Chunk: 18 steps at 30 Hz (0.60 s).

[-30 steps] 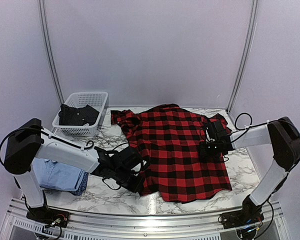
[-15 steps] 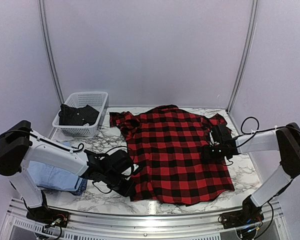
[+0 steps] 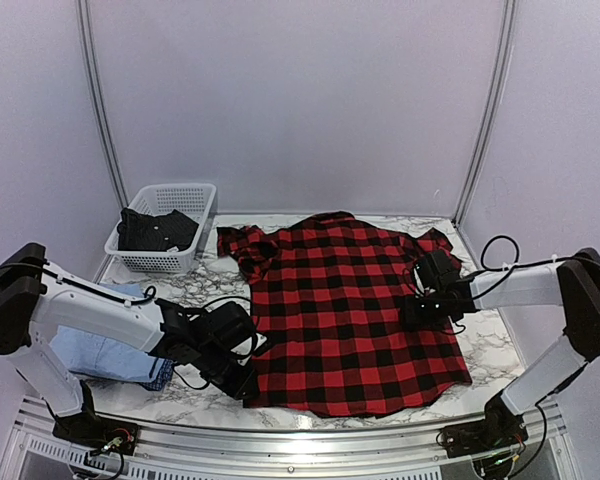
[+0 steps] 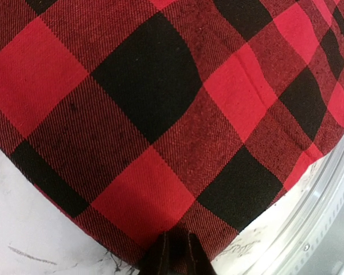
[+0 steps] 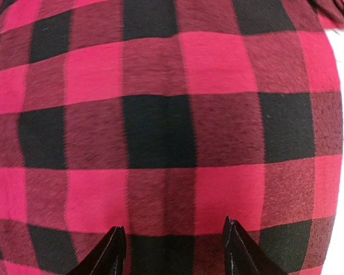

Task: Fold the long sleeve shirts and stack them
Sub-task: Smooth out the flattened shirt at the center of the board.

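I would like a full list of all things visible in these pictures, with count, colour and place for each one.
flannel shirt: 1, red and black check, spread flat on the middle of the table
light blue shirt: 1, light blue, near left part of the table
basket: 1, white, far left corner of the table
dark garment: 1, black, inside the basket
table: 1, white marble pattern, under everything
left claw: 1, black, at the flannel shirt's near left hem
right claw: 1, black, open, over the flannel shirt's right side
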### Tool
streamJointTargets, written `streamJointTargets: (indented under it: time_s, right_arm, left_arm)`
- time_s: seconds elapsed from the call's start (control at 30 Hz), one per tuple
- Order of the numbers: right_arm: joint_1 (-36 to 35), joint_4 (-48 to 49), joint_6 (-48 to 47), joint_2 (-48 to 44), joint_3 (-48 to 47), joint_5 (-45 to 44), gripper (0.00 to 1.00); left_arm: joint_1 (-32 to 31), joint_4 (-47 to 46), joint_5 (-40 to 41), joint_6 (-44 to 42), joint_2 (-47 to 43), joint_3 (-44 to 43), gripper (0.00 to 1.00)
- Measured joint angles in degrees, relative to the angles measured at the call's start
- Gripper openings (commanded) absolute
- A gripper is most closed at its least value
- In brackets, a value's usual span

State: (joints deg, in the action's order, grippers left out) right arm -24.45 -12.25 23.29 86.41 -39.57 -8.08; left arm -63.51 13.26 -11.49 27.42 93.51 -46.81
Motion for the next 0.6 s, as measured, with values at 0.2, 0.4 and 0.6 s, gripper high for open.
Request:
streamJointTargets:
  time_s: [0.2, 0.4, 0.6]
  right_arm:
    - [-6.7, -4.0, 1.5, -3.1, -2.3, -0.9, 0.53]
    - [-20.2, -7.6, 8.5, -6.0, -6.4, -3.7, 0.53]
    - [-38.8, -10.2, 18.2, 0.2, -16.9, -7.6, 0.51]
  left_arm:
    - [0.0, 3.3, 1.0, 0.2, -2.0, 0.4, 0.27]
    - [1.1, 5.7, 2.5, 1.6, -6.6, 1.4, 0.31]
    - [4.5, 7.1, 7.4, 5.0, -12.7, 1.3, 0.33]
